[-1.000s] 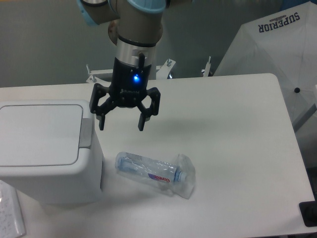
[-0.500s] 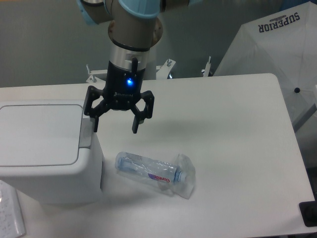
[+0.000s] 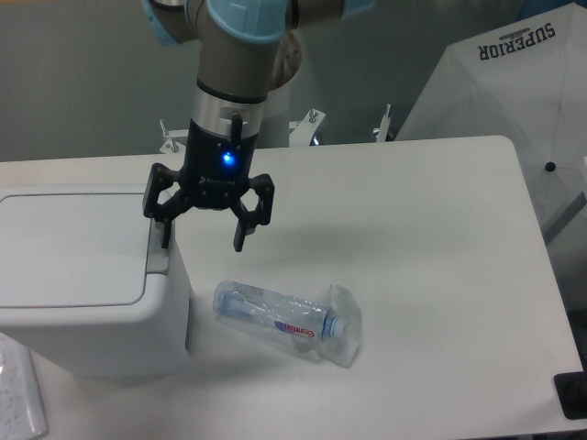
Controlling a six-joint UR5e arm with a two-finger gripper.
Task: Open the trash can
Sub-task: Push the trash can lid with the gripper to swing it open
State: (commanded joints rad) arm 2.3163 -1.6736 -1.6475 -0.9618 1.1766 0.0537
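My gripper [image 3: 202, 246] hangs point-down with its two black fingers spread apart and nothing between them, a blue light glowing on its body above. The finger at nine o'clock [image 3: 165, 234] sits right at the right-hand edge of the trash can [image 3: 87, 275], over the grey push-button strip [image 3: 160, 258]; I cannot tell whether it touches the strip or only hovers above it. The other finger [image 3: 240, 236] hangs in the air at three o'clock from the first, above bare table [image 3: 431, 257], clear of the bin's side.

The trash can itself lies at eight o'clock from my gripper, a boxy white bin at the left edge of the view with its flat rectangular lid [image 3: 73, 247] lying shut.

At five o'clock from my gripper, near the bin but apart from it, a crushed clear plastic bottle [image 3: 286, 321] lies on its side on the table, its label facing up.

Farther out, at two o'clock, a white umbrella [image 3: 514, 101] printed with the word SUPERIOR stands beyond the table's far right corner. At twelve o'clock, behind my arm, metal clamps [image 3: 312, 124] show at the table's back edge.
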